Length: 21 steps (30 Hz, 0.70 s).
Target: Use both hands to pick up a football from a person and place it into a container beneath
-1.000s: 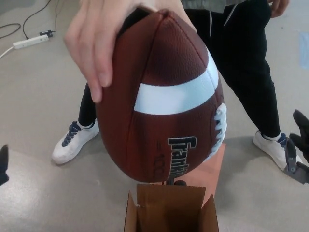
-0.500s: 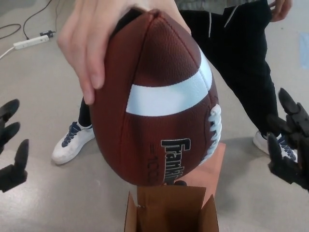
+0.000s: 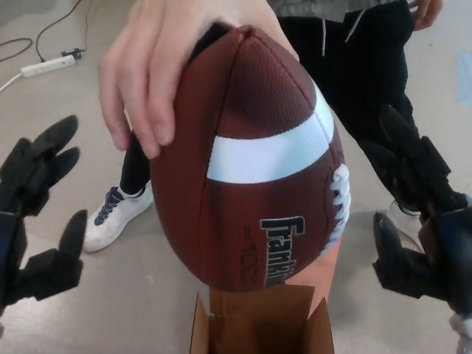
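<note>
1. The football (image 3: 254, 158) is held nose-down at centre frame by a person's hand (image 3: 158, 66), gripped from its upper end. The white stripe, the laces and printed lettering on its right side are visible.

2. The ball is suspended above a cardboard box (image 3: 259, 321) at the near edge, flaps open. The ball's lower tip sits just above the box opening; contact cannot be told, but the ball is not inside.

3. Left hand (image 3: 37, 214): seen at the left edge, released, fingers spread, nothing grasped. It is beside the ball and clearly apart from it.

4. Right hand (image 3: 417, 214): seen at the right edge, likewise unclenched with fingers apart, nothing grasped. It is near the ball's laced side, no contact visible.

5. The person's dark trousers (image 3: 376, 81) and white shoe (image 3: 110, 214) are seen on the far side of the ball; a white cable (image 3: 37, 66) lies on the floor at far left.

6. Progress, as judged: the approach stage only. The ball is flanked by both hands, but no grasp is made.

7. Remaining: both hands to be closed onto the ball's sides, the ball to be given up by the person, then lowered into the box and released.

8. Risk noted: the box opening looks narrow beside the ball, so a nose-first entry is probably needed.
</note>
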Tool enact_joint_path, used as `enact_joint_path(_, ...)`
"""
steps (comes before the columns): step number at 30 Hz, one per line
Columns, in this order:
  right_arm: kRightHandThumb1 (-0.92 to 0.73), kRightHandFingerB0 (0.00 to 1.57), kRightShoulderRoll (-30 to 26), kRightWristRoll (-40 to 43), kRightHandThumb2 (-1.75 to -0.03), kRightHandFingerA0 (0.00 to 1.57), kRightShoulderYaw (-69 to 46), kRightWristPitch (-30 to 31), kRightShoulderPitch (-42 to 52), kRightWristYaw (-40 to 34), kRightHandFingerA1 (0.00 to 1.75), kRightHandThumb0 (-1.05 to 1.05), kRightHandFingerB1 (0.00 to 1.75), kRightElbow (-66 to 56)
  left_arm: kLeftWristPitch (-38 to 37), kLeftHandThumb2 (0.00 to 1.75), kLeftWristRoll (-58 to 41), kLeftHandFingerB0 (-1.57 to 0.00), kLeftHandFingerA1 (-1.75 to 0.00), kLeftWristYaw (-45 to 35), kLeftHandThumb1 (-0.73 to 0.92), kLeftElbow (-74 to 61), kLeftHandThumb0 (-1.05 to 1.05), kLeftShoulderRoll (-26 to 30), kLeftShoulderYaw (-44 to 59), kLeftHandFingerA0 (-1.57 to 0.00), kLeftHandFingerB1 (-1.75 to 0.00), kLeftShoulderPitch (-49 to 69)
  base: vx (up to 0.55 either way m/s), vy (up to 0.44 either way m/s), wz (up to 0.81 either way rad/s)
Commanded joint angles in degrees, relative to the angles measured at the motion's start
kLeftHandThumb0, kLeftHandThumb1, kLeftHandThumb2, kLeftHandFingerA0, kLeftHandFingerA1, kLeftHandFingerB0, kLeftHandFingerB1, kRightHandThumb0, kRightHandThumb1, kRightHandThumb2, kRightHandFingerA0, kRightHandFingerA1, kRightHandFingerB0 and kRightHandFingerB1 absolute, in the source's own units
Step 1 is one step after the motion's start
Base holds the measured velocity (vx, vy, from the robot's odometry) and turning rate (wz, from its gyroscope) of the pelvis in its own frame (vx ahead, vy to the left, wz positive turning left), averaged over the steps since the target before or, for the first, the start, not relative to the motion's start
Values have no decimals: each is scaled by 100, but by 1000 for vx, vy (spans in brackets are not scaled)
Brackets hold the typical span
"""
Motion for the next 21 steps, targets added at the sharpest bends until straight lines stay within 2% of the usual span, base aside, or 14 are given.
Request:
enact_joint_path(1,-68,0,-473,783,-110,9,604,-618,155,856,26,-90,16,-2250,-309,114,-620,0,-22,-290,78,-2546,-90,-5,-514,-9,-30,377,0,0,0)
enact_joint_path(4,-69,0,-455,656,-110,9,666,-626,57,868,26,-90,15,-2220,-223,114,-678,-3,-18,-499,80,-2650,-94,181,-543,-10,-28,385,0,0,0)
enact_joint_path(5,-89,0,-427,682,-68,11,731,-606,23,879,25,-95,19,-2220,-191,112,-728,0,-22,-527,75,-2719,-86,196,-574,-8,-31,385,0,0,0)
enact_joint_path(6,-65,1,-370,693,-107,9,828,-537,1,860,27,-90,17,-2250,-237,111,-697,0,-27,-534,77,-2721,-88,176,-627,-16,-31,326,0,0,0)
enact_joint_path(7,-64,0,-290,739,-105,8,975,-465,-48,846,27,-90,17,-2282,-255,70,-602,-6,-25,-533,92,-2746,-88,150,-704,-10,-27,240,0,0,0)
enact_joint_path(8,-64,0,-267,770,-105,8,1025,-455,-72,848,27,-90,17,-2286,-234,70,-555,-6,-25,-529,92,-2770,-88,144,-728,-10,-27,216,0,0,0)
enact_joint_path(9,-63,3,-200,769,-104,11,1150,-548,-182,860,27,-90,16,-2215,30,108,-409,-7,-22,-470,74,-2965,-90,149,-816,-8,-31,153,0,0,0)
enact_joint_path(10,-61,0,-168,727,-104,8,1200,-575,-239,855,24,-87,18,-2187,161,112,-358,0,-19,-450,73,-3063,-90,169,-843,-9,-27,129,0,0,0)
enact_joint_path(11,-61,0,-143,682,-104,8,1243,-585,-291,846,24,-87,18,-2172,287,112,-317,0,-19,-433,73,-3157,-90,193,-861,-9,-27,110,0,0,0)
enact_joint_path(12,-81,0,-94,624,-65,9,1296,-580,-365,824,25,-94,23,-2146,335,111,-300,-2,-19,-434,72,-3210,-89,209,-885,-8,-27,96,0,0,0)
enact_joint_path(13,-60,1,-65,599,-104,8,1363,-495,-404,814,18,-87,19,-2173,346,104,-283,-7,-19,-425,73,-3241,-93,193,-936,-5,-30,94,0,0,0)
enact_joint_path(15,-64,2,-27,510,-107,4,1523,-315,-357,755,16,-90,17,-2302,371,111,-256,-3,-20,-414,72,-3296,-90,163,-1032,-10,-28,106,0,0,0)
enact_joint_path(16,-68,2,8,367,-109,3,1666,-212,-250,674,12,-93,12,-2424,450,111,-255,-7,-18,-412,73,-3371,-92,174,-1096,-9,-27,123,0,0,0)
enact_joint_path(21,-70,0,42,297,-110,1,1876,-127,-152,541,10,-93,11,-2446,680,113,-137,-9,-18,-343,77,-3532,-94,235,-1216,-10,-24,95,0,0,0)
